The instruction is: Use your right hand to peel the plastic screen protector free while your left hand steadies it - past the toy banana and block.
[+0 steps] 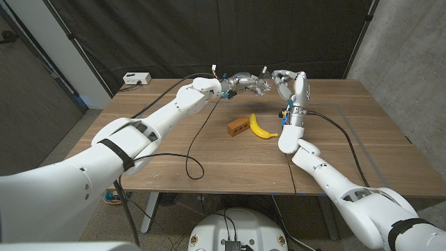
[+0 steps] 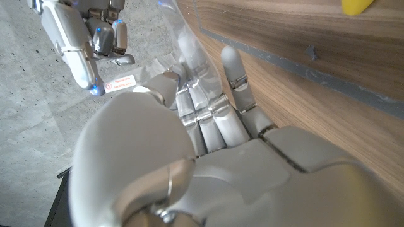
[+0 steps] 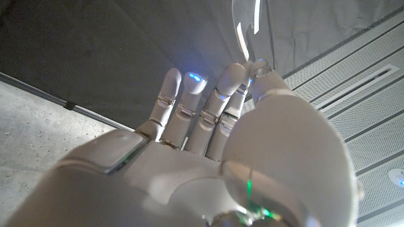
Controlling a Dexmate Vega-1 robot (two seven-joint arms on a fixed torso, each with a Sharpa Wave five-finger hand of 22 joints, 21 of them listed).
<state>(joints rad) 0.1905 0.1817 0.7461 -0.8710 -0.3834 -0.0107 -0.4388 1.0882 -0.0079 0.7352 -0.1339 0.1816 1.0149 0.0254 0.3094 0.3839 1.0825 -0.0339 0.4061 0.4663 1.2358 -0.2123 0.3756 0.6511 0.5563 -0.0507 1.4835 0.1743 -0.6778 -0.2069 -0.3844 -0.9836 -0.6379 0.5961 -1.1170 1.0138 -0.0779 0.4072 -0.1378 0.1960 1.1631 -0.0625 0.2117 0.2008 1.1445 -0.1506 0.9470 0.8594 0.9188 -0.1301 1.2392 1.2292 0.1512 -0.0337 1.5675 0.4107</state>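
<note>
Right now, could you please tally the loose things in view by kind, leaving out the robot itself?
Toy banana: 1
Block: 1
Screen protector: 1
White box: 1
Total: 4

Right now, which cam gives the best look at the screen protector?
Left wrist view: the screen protector shows as a clear, crinkled sheet over the left hand, its red-print tab near the right hand. Right wrist view catches a clear edge above the fingertips. In the head view it's barely discernible between the hands.
</note>
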